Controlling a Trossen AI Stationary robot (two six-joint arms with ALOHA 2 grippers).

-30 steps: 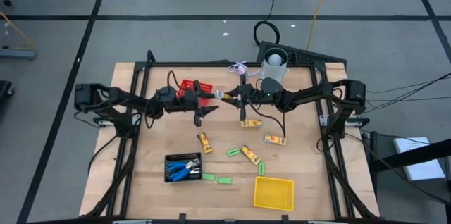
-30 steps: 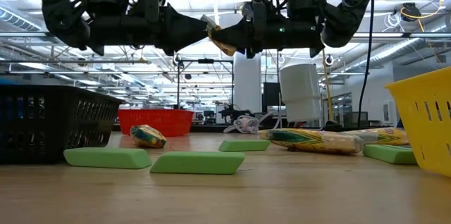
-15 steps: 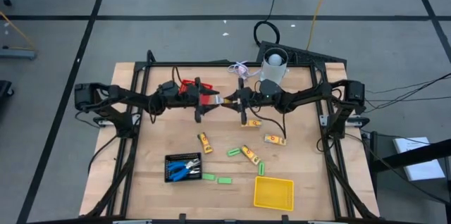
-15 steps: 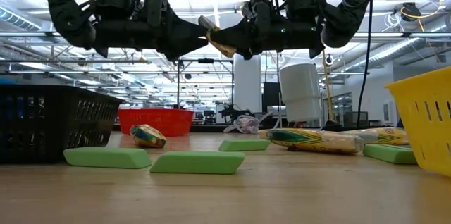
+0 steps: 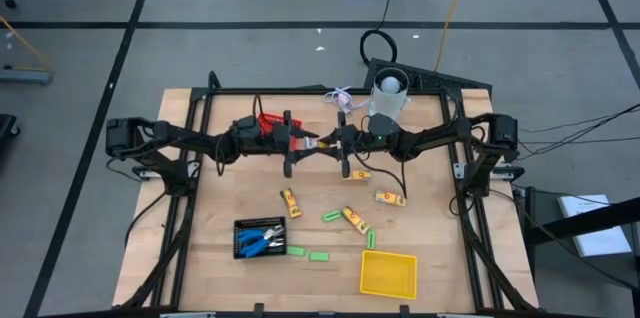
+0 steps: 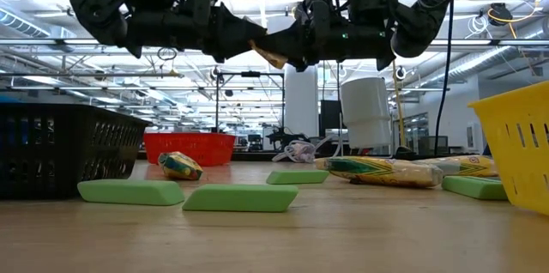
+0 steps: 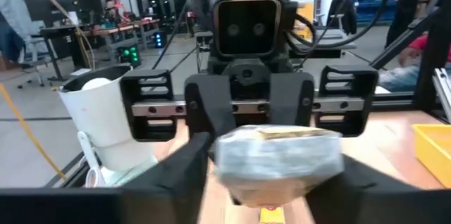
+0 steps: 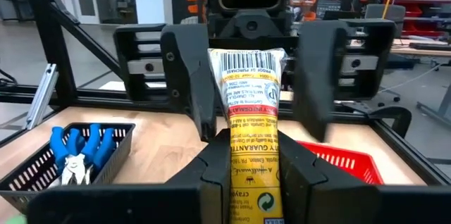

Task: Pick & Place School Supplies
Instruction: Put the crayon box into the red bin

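Note:
My right gripper (image 5: 332, 141) is shut on a yellow-orange stick (image 8: 246, 90) with a barcode label, high above the table's middle. The stick lies level and points toward my left gripper (image 5: 303, 143). My left gripper is open, and its two fingers (image 8: 187, 76) stand on either side of the stick's free end (image 7: 275, 157); I cannot tell whether they touch it. In the low view the two grippers (image 6: 249, 41) (image 6: 279, 50) meet nose to nose with the stick (image 6: 262, 50) between them. More yellow-orange sticks (image 5: 290, 201) and green bars (image 5: 331, 215) lie flat on the table. My right gripper pinches the yellow-orange stick's near half (image 8: 250, 150) between its two fingers (image 8: 211, 175). The fingers come level from the table's right and lie along the stick. The stick is lifted clear and level, with its free end sticking out past the fingertips.
A black basket (image 5: 240, 241) with blue scissors stands near the front left, a yellow basket (image 5: 388, 273) at the front right, a red basket (image 5: 268, 121) behind my left arm, and a white cup (image 5: 390, 88) at the far edge. Several sticks (image 5: 390, 198) and green bars (image 5: 318, 255) are scattered mid-table.
My left gripper has moved toward the table's right, up to my right gripper, until its open fingers stand around the stick's free end. My right gripper and the stick have kept still.

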